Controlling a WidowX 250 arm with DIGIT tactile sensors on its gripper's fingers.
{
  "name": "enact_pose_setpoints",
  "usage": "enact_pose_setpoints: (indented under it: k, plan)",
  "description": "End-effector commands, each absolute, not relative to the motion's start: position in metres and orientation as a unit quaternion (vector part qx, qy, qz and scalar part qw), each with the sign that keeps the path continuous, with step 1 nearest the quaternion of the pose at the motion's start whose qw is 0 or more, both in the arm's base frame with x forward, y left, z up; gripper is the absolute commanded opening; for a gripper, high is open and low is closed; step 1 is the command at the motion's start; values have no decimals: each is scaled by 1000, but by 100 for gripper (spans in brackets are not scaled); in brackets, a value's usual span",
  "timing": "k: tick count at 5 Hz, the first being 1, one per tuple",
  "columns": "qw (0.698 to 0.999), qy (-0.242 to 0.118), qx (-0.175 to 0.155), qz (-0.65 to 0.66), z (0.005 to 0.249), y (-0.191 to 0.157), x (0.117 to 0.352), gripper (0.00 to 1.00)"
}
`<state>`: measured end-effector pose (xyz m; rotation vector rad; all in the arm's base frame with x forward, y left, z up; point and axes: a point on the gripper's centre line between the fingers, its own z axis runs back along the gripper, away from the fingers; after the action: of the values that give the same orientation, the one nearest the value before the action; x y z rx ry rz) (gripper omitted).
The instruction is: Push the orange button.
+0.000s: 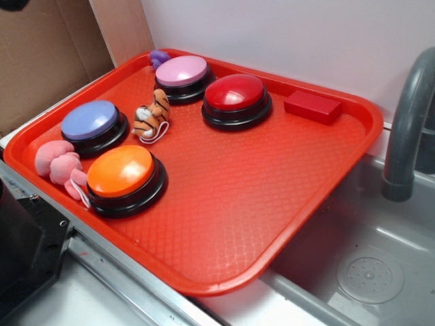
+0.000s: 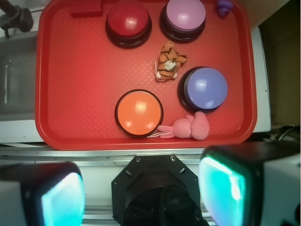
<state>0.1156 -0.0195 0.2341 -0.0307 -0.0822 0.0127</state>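
Note:
The orange button (image 1: 121, 171) (image 2: 139, 112), a glossy orange dome on a black round base, sits near the front left of the red tray (image 1: 238, 204) (image 2: 80, 94). A pink plush toy (image 1: 60, 166) (image 2: 190, 127) lies against its side. In the wrist view my gripper (image 2: 143, 193) is open, its two teal-padded fingers (image 2: 223, 190) wide apart with nothing between them. It hangs high above the robot's black base (image 2: 155, 188), outside the tray's near rim and well short of the orange button. The exterior view does not show the gripper.
On the tray also stand a blue button (image 1: 90, 121) (image 2: 204, 87), a pink button (image 1: 181, 71) (image 2: 185, 15) and a red button (image 1: 236, 94) (image 2: 128, 20). A tiger plush (image 1: 152, 115) (image 2: 169, 61), a red block (image 1: 312, 105) and a purple toy (image 1: 159, 57) lie there too. A sink with a grey faucet (image 1: 408, 122) is right of the tray.

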Motion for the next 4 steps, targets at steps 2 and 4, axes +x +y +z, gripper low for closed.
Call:
enact_pose_setpoints:
  k: [2, 4]
  plan:
    - [998, -6, -9, -69, 184, -38, 136, 100]
    - [992, -52, -27, -112, 121, -30, 135, 100]
